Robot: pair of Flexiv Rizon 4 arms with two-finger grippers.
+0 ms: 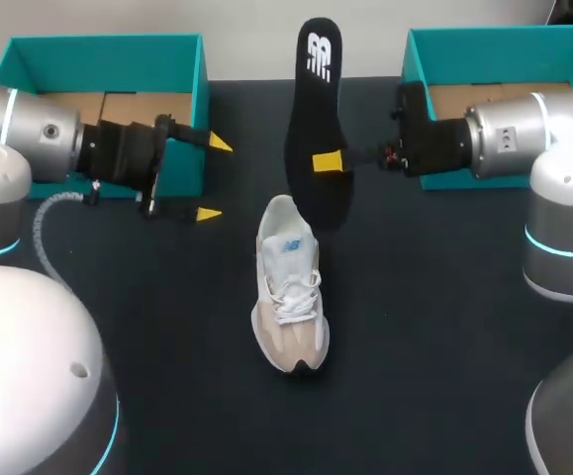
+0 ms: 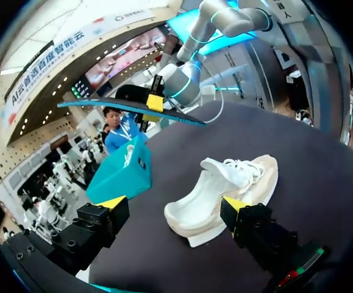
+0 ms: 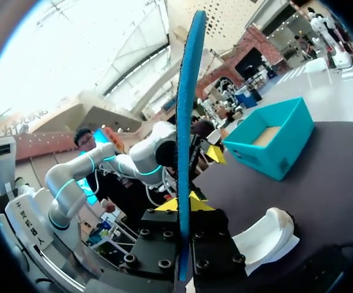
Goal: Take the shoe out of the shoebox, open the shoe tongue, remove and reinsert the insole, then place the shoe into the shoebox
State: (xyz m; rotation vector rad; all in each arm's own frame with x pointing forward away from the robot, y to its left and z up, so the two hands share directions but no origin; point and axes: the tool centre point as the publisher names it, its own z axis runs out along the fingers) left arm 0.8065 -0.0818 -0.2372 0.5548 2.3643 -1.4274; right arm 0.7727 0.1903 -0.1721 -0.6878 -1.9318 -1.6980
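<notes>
A white and beige sneaker (image 1: 288, 287) lies on the dark table's middle, toe toward the front edge. Above its heel end hangs the black insole (image 1: 318, 119), raised off the table, with my right gripper (image 1: 328, 161) shut on its edge. In the right wrist view the insole (image 3: 185, 122) stands edge-on between the fingers of that gripper (image 3: 182, 204), the shoe's heel (image 3: 264, 235) beside it. My left gripper (image 1: 210, 178) stands open to the shoe's left, holding nothing. In the left wrist view the sneaker (image 2: 225, 189) lies just ahead of the spread fingers of the left gripper (image 2: 173, 204).
A teal shoebox (image 1: 98, 42) stands at the back left behind my left arm. Another teal shoebox (image 1: 504, 40) stands at the back right behind my right arm. Bare dark table lies in front of and beside the shoe.
</notes>
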